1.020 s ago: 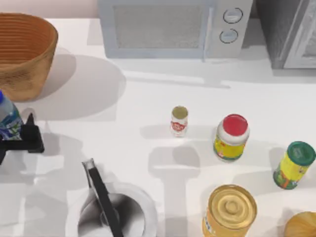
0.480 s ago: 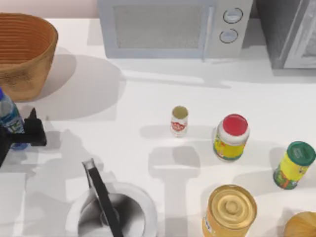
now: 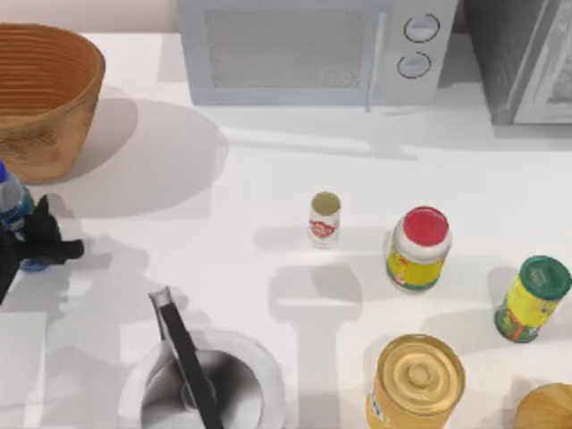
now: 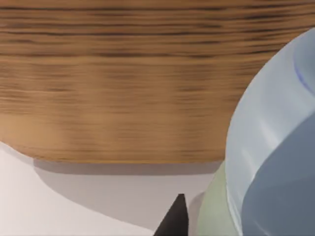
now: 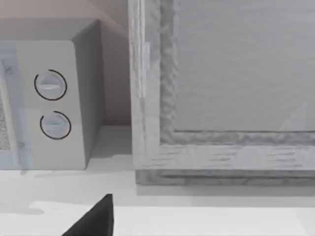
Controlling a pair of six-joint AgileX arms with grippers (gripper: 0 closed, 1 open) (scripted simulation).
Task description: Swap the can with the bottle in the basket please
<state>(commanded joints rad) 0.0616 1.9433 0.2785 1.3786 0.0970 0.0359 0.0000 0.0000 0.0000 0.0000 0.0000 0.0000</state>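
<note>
Top view: the bottle [image 3: 11, 207] is pinched by the left gripper [image 3: 20, 239] beside the basket [image 3: 45, 89]; it should be set upright before release.

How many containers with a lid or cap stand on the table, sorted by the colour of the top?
Blue cap: 1, the bottle
Red cap: 1, the jar
Green cap: 1, the yellow bottle
Gold top: 2, the can and the large yellow can
Total: 5
</note>
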